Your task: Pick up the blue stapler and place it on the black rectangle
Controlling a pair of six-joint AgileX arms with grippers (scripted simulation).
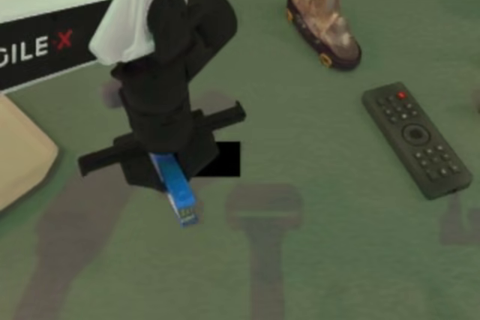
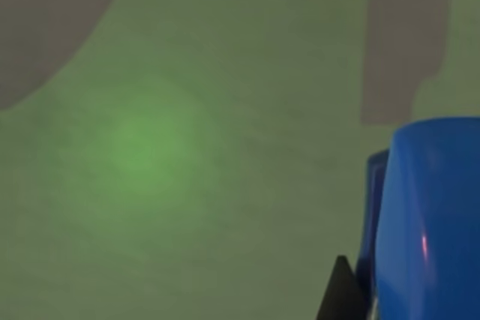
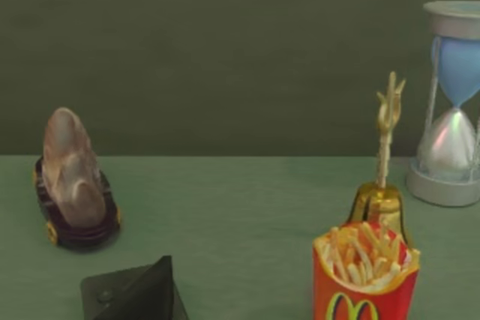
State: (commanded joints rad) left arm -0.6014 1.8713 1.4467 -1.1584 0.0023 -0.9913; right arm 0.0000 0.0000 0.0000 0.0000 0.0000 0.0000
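The blue stapler hangs tilted in my left gripper, which is shut on it, silvery tip pointing toward the table's front. Just to the gripper's right lies the black rectangle, a flat matte patch whose left part is hidden under the gripper. In the left wrist view the stapler's blue body fills the corner beside one dark fingertip, with bare green table below. My right arm stays parked out of the top view, at the right side of the table.
A dark grey remote lies at the right and a toy car at the back. A wooden board sits at the left edge. A fries carton, a golden bell and an hourglass stand in the right wrist view.
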